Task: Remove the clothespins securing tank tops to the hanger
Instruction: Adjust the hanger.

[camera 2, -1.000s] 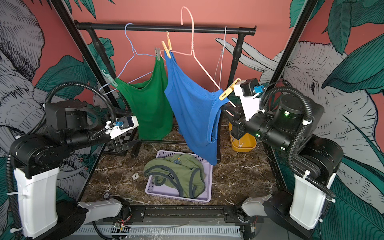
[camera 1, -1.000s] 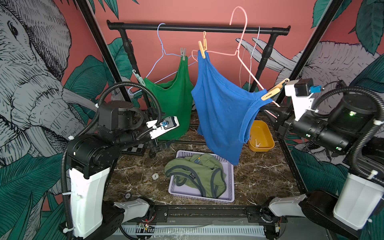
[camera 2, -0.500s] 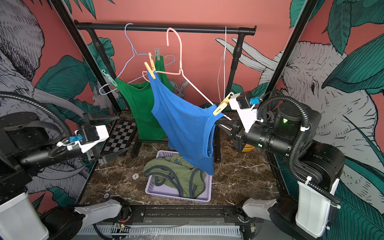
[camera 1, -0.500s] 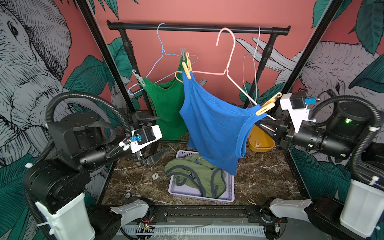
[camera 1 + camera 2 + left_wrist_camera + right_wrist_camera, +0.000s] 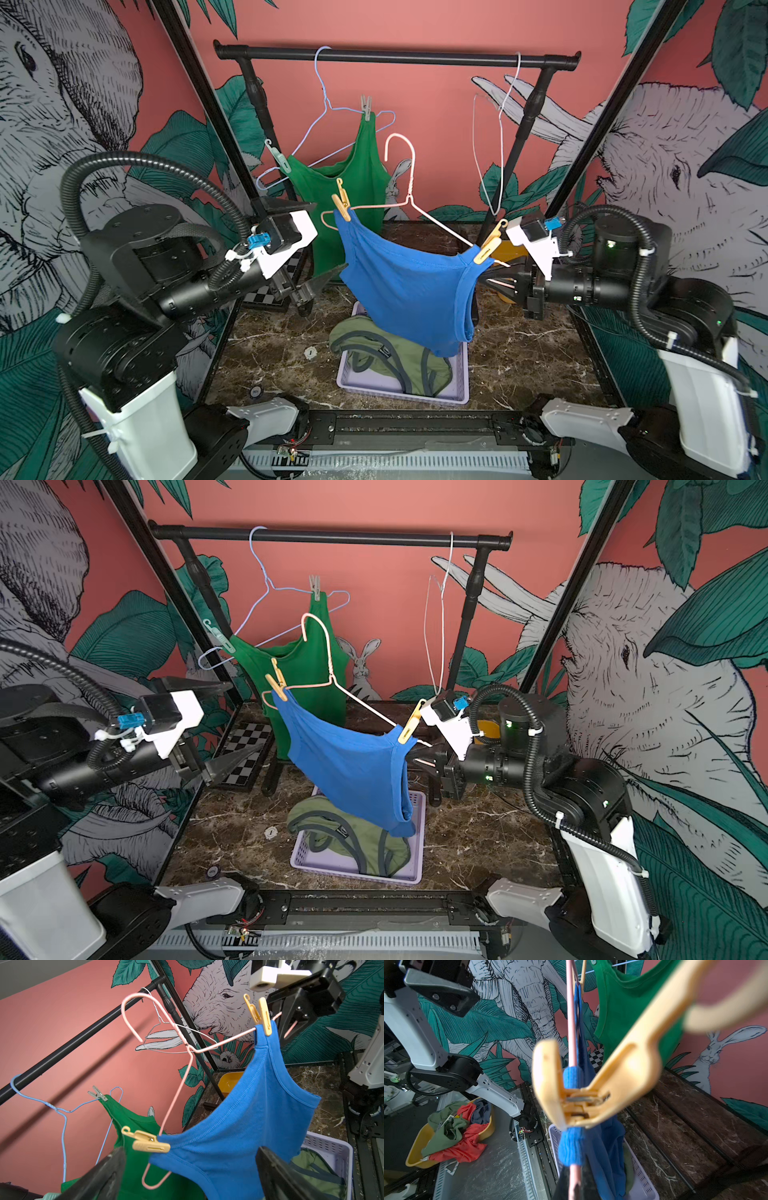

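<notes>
My right gripper (image 5: 500,279) (image 5: 574,1185) is shut on one end of a pink hanger (image 5: 409,183), which hangs free below the rail. The blue tank top (image 5: 407,286) (image 5: 249,1126) is pinned to it by two yellow-orange clothespins (image 5: 342,203) (image 5: 489,247) (image 5: 149,1144). My left gripper (image 5: 328,237) (image 5: 190,1169) is open, just left of the nearer yellow pin. Behind, the green tank top (image 5: 353,183) hangs from a blue hanger by a grey clothespin (image 5: 365,106) and a mint one (image 5: 279,160). The olive tank top (image 5: 386,353) lies in the basket.
The lavender basket (image 5: 462,390) sits mid-table under the blue top. A black rail (image 5: 415,57) carries an empty white wire hanger (image 5: 498,124). A yellow bin (image 5: 486,729) stands behind my right arm, and a checkerboard (image 5: 245,746) lies at the back left.
The pink hanger with the blue top has come away from the rail and dropped down and leftwards, its end still in my right gripper. My left arm drew back and is still held back.
</notes>
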Motion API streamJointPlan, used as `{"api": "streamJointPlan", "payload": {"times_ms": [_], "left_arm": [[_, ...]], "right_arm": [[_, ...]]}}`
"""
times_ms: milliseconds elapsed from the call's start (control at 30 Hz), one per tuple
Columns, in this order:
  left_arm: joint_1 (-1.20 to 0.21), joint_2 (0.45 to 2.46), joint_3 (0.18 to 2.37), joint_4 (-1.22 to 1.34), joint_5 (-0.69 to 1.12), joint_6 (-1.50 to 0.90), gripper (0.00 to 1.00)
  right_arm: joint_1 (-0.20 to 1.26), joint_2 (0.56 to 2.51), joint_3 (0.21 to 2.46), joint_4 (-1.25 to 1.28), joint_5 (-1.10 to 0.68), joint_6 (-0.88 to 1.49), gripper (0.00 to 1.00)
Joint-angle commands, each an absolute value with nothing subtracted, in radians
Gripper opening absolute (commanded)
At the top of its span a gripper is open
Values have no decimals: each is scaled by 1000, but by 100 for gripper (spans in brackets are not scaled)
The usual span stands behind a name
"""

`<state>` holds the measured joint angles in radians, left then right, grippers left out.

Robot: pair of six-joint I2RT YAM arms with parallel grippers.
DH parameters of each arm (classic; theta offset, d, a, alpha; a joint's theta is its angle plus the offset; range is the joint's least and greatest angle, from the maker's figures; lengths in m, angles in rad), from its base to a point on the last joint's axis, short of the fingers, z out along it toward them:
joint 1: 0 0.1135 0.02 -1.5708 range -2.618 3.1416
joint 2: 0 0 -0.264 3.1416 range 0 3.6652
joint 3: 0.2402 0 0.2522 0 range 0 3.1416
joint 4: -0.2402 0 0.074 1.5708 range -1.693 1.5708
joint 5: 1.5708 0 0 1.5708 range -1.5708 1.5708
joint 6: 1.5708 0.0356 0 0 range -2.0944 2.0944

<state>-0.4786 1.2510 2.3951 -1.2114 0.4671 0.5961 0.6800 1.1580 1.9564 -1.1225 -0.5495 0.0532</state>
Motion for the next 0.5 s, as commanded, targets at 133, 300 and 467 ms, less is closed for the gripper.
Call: {"api": "streamJointPlan", "payload": {"times_ms": [133,300,467], "left_arm": [[-472,1324,2387,-1160,503,557,99],[-473,1349,2367,-1176,593,546,99],[-472,1373,2368,-1198,704,546,96]], "right_arm": [[694,1108,1832,-891,-673,75,0],[705,1104,1772,-830,-724,82,0],[725,1105,1730,-799,-726,71,0]]}}
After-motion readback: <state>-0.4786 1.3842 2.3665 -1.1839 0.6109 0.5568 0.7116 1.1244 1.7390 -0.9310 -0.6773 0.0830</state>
